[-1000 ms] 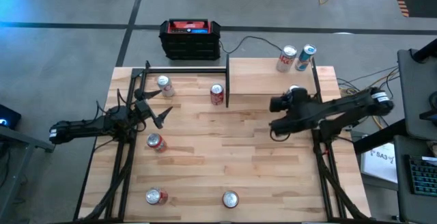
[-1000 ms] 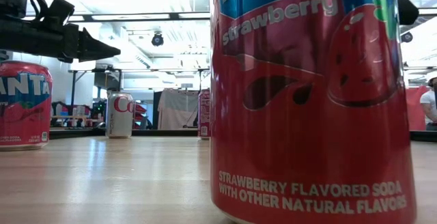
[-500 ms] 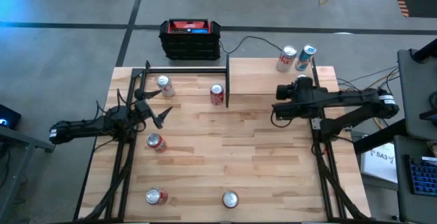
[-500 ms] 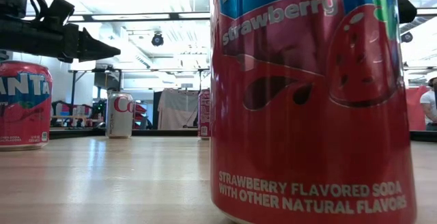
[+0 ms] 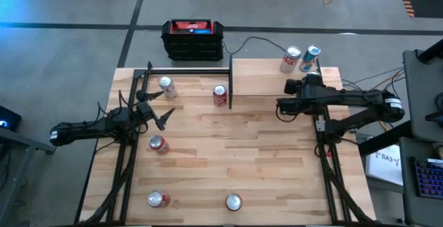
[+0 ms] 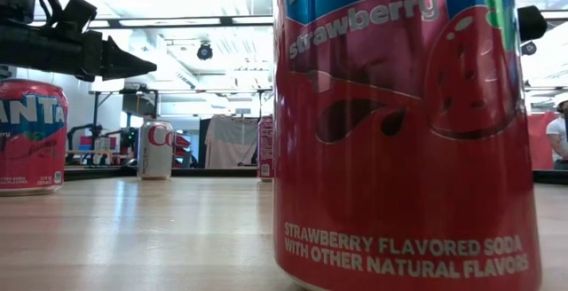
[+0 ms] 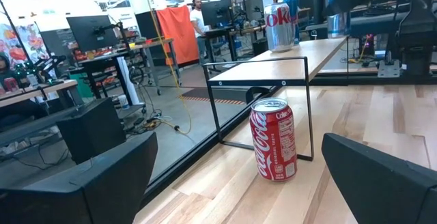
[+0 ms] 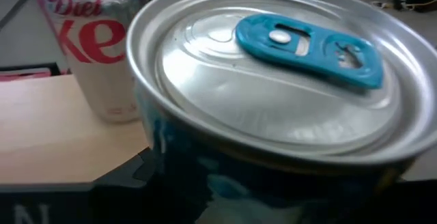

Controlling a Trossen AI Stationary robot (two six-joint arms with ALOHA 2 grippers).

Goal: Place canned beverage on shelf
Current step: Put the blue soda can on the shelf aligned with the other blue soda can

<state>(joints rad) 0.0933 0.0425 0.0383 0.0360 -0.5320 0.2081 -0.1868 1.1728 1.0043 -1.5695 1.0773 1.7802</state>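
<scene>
Filling right wrist view, blue-tabbed can, high view hiding it

Overhead view evenly lit, soft short shadows on pale butcher-block wooden desk; blue glow at floor's far left edge. Low view backlit: ceiling strip lights blown out, tall red strawberry soda can very near lens, fills frame, label still sharp. Right wrist view: silver can top with blue pull tab close, soft, glare across lid.
</scene>
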